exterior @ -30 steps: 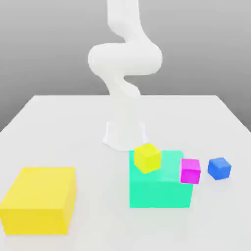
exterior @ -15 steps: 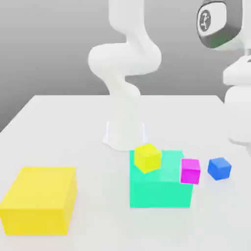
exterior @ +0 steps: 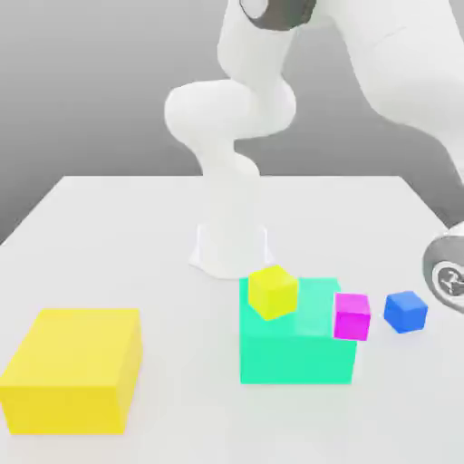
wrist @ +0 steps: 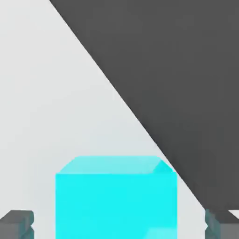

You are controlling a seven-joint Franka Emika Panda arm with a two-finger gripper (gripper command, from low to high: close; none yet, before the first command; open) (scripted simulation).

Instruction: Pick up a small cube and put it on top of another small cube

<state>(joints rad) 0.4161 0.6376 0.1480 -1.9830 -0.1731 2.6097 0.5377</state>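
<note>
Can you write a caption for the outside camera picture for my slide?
Blue cube on the table beside a magenta cube, with the robot arm swinging overhead.

No readable text, number or brand anywhere. Round grey cap on arm joint (exterior: 446,275), at exterior view's right edge, carries small white emblem, too small to read. Cubes and blocks plain, unmarked. Table bare of labels. Hand view: no writing on cyan block (wrist: 115,198) or table.
</note>
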